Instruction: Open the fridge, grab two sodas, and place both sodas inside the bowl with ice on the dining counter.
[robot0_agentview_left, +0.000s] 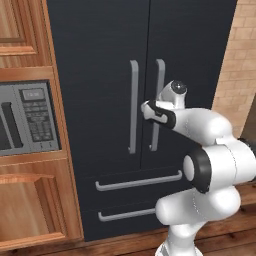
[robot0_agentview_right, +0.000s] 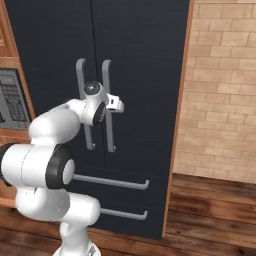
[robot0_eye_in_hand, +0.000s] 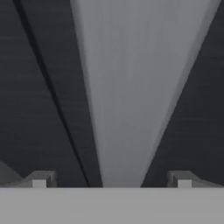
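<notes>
The black fridge (robot0_agentview_left: 100, 60) (robot0_agentview_right: 145, 55) stands right in front of me with both doors shut. My gripper (robot0_agentview_right: 117, 104) (robot0_eye_in_hand: 111, 179) is open at the right door's grey bar handle (robot0_agentview_left: 160, 75) (robot0_eye_in_hand: 131, 87), about halfway up it. In the hand view the handle runs up between my two fingertips (robot0_eye_in_hand: 39, 179), close to the camera, and the jaws stand wide on either side of it. The left door's handle (robot0_agentview_left: 133, 107) is just beside it. The sodas are hidden behind the shut doors. The bowl and the dining counter are out of view.
A grey built-in microwave (robot0_agentview_left: 25, 117) sits in wood cabinets to the fridge's left. Two lower drawers (robot0_agentview_left: 140, 181) with bar handles lie under the doors. A brick wall (robot0_agentview_right: 220, 100) and wood floor (robot0_agentview_right: 210, 210) are to the right.
</notes>
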